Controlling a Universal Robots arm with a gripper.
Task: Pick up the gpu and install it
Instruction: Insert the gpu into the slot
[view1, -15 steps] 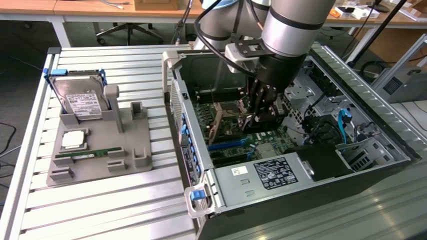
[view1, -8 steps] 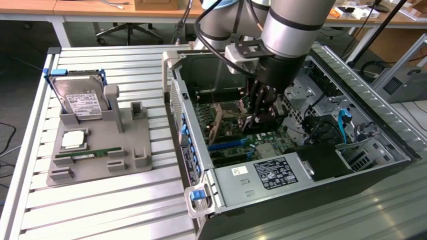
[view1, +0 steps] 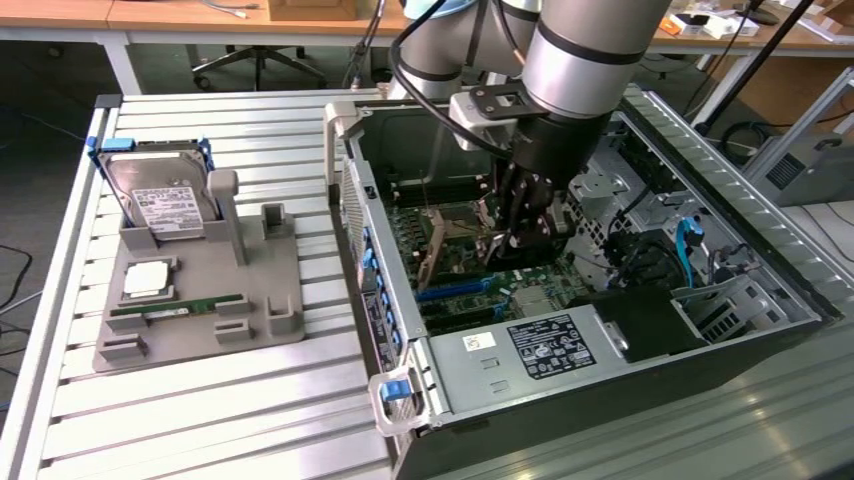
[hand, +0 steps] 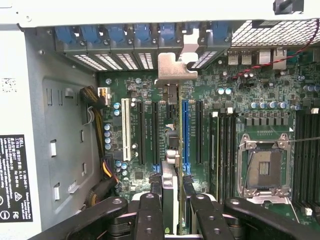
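GPU (hand: 172, 165), a thin dark-brown rectangular expansion card with a silver metal end bracket, stood on edge inside the open black tower computer case (view1: 747, 330), held over the green motherboard (hand: 265, 100) between the black and blue expansion slots. The robot arm's black two-fingered gripper (hand: 172, 212) was closed partway onto the card's upper edge, fingers pressed against both faces. The bracket sat close to the row of blue-tabbed slot covers (hand: 125, 37) at the case's rear wall. Whether the card's lower edge was lined up with a slot was hard to judge from the wrist view. If it was off to one side, pressing could jam it on the slot wall. The bracket might also catch on the rear frame, tilting the card in the fingers.
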